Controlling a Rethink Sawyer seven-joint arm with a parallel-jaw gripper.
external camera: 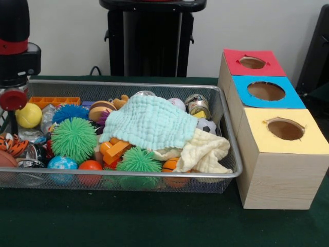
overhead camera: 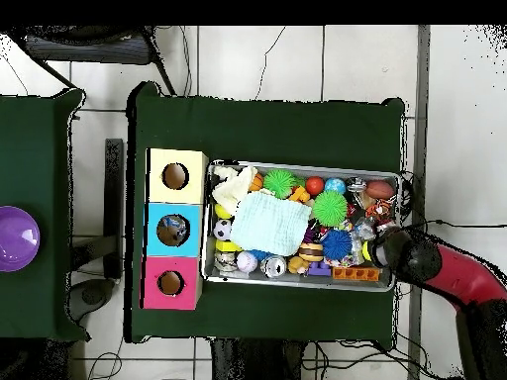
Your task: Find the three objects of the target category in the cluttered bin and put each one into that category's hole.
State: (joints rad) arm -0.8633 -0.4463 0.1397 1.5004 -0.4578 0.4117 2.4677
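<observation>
Searching stage: arm (external camera: 15,46) poised over the left end of the wire bin (external camera: 154,86) in the front view, nothing lifted clear yet.
Pincer: gripper (external camera: 13,98) low at the bin's left end beside the yellow ball (external camera: 28,115); cannot tell whether apart, together or clamped on anything (tips hidden among the toys).
Target objects: category not stated, so cannot say which three items count; all candidates presumably among the clutter, some perhaps buried.
Risk, hidden items: mint cloth (external camera: 149,121) and cream cloth (external camera: 205,152) draped over the middle and right of the pile, likely concealing pieces; a grab there could snag fabric instead.
Risk, crowding: spiky green ball (external camera: 74,139), smaller spiky green ball (external camera: 138,160), spiky blue ball (external camera: 69,111) and orange blocks (external camera: 115,150) packed touching; a descent could pinch two things or roll round ones away.
Risk, wrong hole: three holes side by side; a drop off-centre could land on a lid edge.
Bin contents: also small soccer ball (external camera: 206,126), jar (external camera: 197,105), orange tray (external camera: 54,101) at the far left.
Boxes: red-topped box (external camera: 234,62) far, blue-topped box (external camera: 293,98) middle, yellow-topped box (external camera: 313,139) near, just right of the bin; holes look empty from the front (interiors mostly dark).
Side table: purple bowl (overhead camera: 15,237) well apart on a separate surface.
</observation>
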